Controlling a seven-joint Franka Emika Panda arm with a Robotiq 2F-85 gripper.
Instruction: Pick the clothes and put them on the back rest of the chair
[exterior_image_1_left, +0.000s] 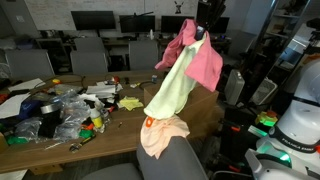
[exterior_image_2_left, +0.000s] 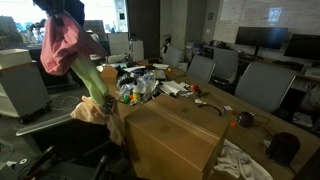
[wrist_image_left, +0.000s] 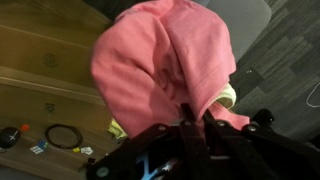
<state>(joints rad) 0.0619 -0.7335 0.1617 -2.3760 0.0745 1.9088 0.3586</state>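
Observation:
My gripper (exterior_image_1_left: 200, 32) is shut on a pink cloth (exterior_image_1_left: 197, 57) and holds it high in the air; a pale green cloth (exterior_image_1_left: 172, 92) hangs down with it. In the wrist view the pink cloth (wrist_image_left: 165, 65) fills the middle of the frame, pinched between my fingers (wrist_image_left: 196, 122). The bundle also shows in an exterior view (exterior_image_2_left: 62, 42), with the green cloth (exterior_image_2_left: 95, 85) hanging below. A peach cloth (exterior_image_1_left: 163, 135) lies draped over the top of the grey chair's back rest (exterior_image_1_left: 175, 163), directly under the hanging clothes.
A wooden table (exterior_image_1_left: 125, 130) carries clutter: plastic bags (exterior_image_1_left: 70, 115), a yellow item (exterior_image_1_left: 130, 103) and small objects. Office chairs (exterior_image_1_left: 90, 62) stand behind it. A cardboard box (exterior_image_2_left: 175, 140) stands in an exterior view. My white base (exterior_image_1_left: 295, 125) is at the right.

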